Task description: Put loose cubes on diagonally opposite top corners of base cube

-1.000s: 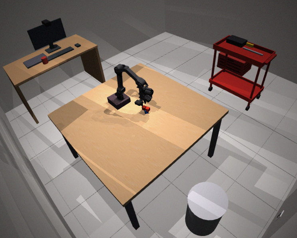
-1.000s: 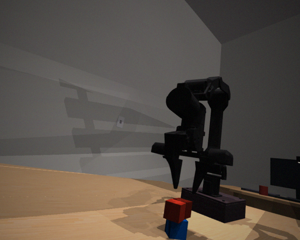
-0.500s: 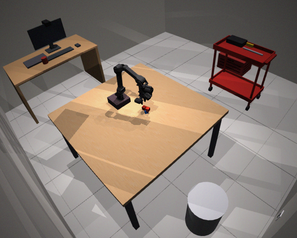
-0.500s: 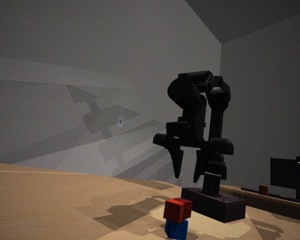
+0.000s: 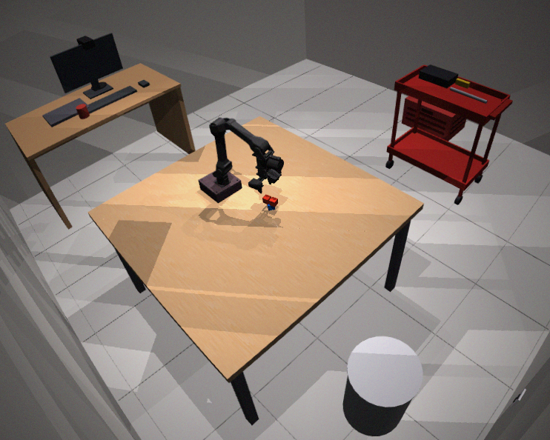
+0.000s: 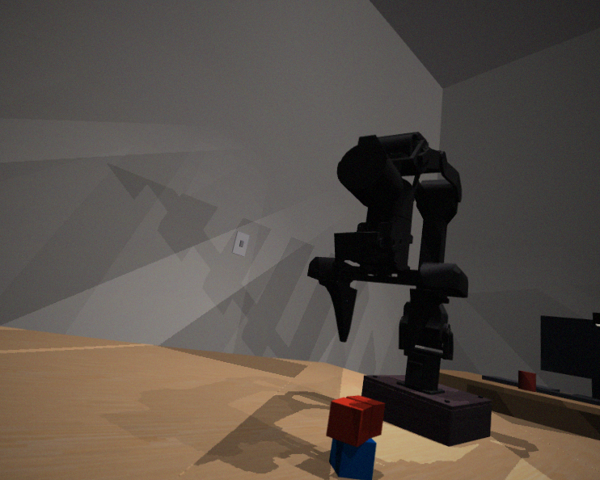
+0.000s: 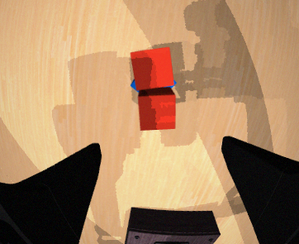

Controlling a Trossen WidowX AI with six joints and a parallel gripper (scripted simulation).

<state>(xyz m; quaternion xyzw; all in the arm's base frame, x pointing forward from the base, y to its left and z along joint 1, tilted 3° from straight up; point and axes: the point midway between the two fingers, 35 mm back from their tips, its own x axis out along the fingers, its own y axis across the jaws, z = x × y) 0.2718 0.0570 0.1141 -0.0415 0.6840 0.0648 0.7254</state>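
Two red cubes sit side by side on top of the blue base cube (image 5: pixel 271 207) (image 6: pixel 357 460). One red cube (image 5: pixel 273 201) (image 6: pixel 344 419) (image 7: pixel 159 69) is farther from the arm's base, the other red cube (image 5: pixel 266 198) (image 6: pixel 376 414) (image 7: pixel 164 112) nearer. They look about level and are turned slightly relative to each other. A dark strip shows between them in the wrist view; the gap's width cannot be told. Two blue corners peek out on opposite sides between them. My gripper (image 5: pixel 265 184) (image 7: pixel 162 147) is open and empty, above the cubes and back toward the arm's base, touching neither.
The arm's dark base block (image 5: pixel 219 185) (image 6: pixel 428 414) (image 7: pixel 173 222) stands on the wooden table (image 5: pixel 216 273) behind the stack. A desk (image 5: pixel 44 136) with a monitor, a red cart (image 5: pixel 436 158) and a white-topped bin (image 5: pixel 384 372) stand away from the table.
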